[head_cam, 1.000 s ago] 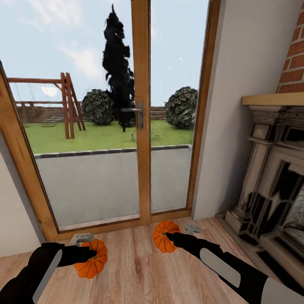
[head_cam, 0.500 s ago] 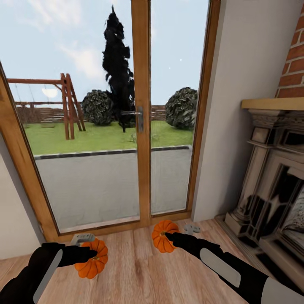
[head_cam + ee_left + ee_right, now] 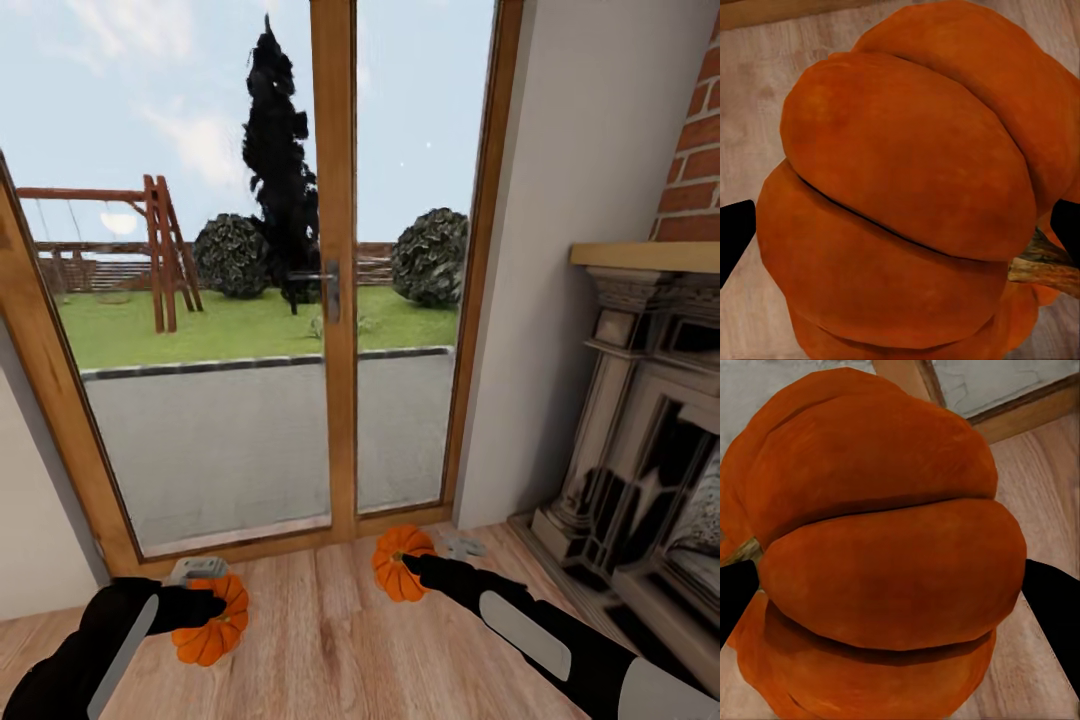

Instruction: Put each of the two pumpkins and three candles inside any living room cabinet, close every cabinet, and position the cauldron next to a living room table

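Observation:
Two bright-orange ribbed pumpkins are held low over the wood floor before the glass door. My left gripper (image 3: pixel 218 606) is shut on the left pumpkin (image 3: pixel 210 628); the left wrist view has that pumpkin (image 3: pixel 907 187) between the two black fingertips (image 3: pixel 733 236), its brown stem to one side. The right pumpkin (image 3: pixel 398 566) sits in my right gripper (image 3: pixel 412 566), which is shut on it. Up close in the right wrist view, this pumpkin (image 3: pixel 885 562) sits between black fingertips (image 3: pixel 1054 592). Candles, cabinet, cauldron and table are out of view.
A wood-framed glass door (image 3: pixel 335 280) with a metal handle faces a garden. A stone fireplace (image 3: pixel 650 430) under a brick wall stands at the right. Small grey parts of my wrists show against the floor by the door sill.
The view has shifted slightly. The right arm with its pumpkin has moved a little right and down in the picture; the left pumpkin sits slightly lower and further left.

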Robot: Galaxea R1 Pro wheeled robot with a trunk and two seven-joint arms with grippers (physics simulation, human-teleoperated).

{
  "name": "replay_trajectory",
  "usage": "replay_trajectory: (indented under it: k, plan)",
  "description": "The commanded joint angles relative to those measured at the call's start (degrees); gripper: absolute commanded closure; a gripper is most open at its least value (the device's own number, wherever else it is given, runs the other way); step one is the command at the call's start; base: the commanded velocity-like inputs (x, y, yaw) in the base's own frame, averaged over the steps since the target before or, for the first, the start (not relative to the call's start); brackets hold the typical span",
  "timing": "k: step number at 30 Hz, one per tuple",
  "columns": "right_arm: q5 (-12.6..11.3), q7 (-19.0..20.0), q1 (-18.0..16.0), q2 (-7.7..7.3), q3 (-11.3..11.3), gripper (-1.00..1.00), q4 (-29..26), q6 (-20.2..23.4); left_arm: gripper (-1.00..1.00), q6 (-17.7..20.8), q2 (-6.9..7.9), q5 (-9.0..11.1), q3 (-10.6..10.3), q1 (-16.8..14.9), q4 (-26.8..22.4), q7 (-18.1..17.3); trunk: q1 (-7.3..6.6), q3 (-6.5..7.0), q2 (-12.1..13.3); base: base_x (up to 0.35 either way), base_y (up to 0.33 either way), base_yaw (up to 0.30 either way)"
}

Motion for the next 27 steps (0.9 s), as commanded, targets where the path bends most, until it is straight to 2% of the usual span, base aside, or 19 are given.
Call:
replay_trajectory:
  k: [1, 3, 6, 27]
  plan:
    - [-0.5, -0.3, -0.1, -0.05, 0.2, 1.0, 0.3, -0.8, 1.0, 0.2, -0.5, 0.5, -0.4, 0.0, 0.0, 2.9, -0.23, 0.12, 0.4, 0.0, 0.0, 0.0]
    - [-0.5, -0.3, -0.1, -0.05, 0.2, 1.0, 0.7, -1.3, 1.0, 0.2, -1.84, 0.6, -0.7, 0.0, 0.0, 5.8, -0.67, 0.48, 1.2, 0.0, 0.0, 0.0]
    - [-0.5, -0.3, -0.1, -0.05, 0.3, 1.0, 0.9, -1.5, 1.0, 0.1, -2.72, 0.6, -0.9, 0.0, 0.0, 7.1, -1.33, 1.01, 2.4, 0.0, 0.0, 0.0]
    - [-0.9, -0.4, -0.1, 0.02, 0.4, 1.0, 2.5, -2.3, 1.0, 0.2, -2.95, 0.5, -1.0, 0.0, 0.0, 7.3, -5.94, 4.78, 10.8, 0.0, 0.0, 0.0]
